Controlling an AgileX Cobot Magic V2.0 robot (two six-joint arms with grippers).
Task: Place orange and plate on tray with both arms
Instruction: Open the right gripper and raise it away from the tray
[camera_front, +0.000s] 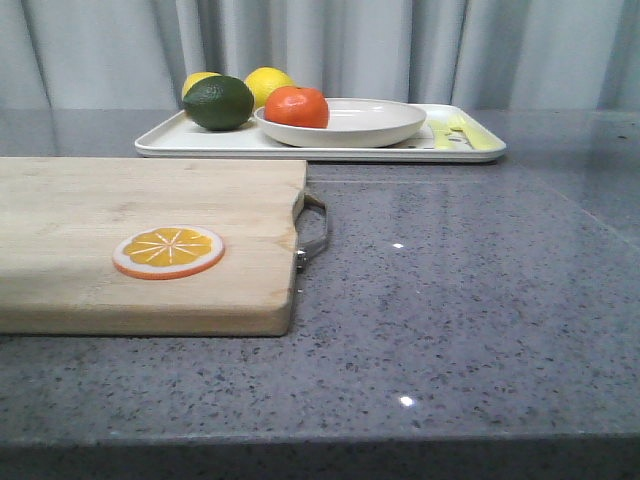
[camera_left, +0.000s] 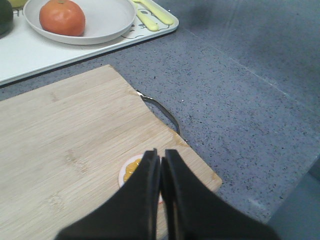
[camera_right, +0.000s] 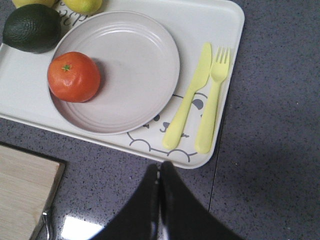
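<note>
Grey curtains behind, speckled grey countertop (camera_front: 470, 300) all round, and honestly we think the job looks pretty much finished. Our orange (camera_right: 74, 76) sits inside the plate (camera_right: 130, 65), touching its rim on one side, and the plate rests flat on the tray (camera_right: 227, 30) alongside a yellow knife (camera_right: 190, 95) and fork (camera_right: 212, 100), a dark avocado (camera_right: 31, 27) and some lemons (camera_front: 268, 82).

Our right gripper (camera_right: 159, 172) has its fingers pressed together with nothing between them, hovering over bare counter just off the tray's near edge. The plate and orange lie ahead and to the left of its tips, so this is clearly the nearer arm if anything needs a nudge.

Our left gripper (camera_left: 160, 157) is likewise closed up and empty, over the cutting board (camera_left: 65, 150) right above the orange slice (camera_left: 131, 170), with the tray well ahead of it.
</note>
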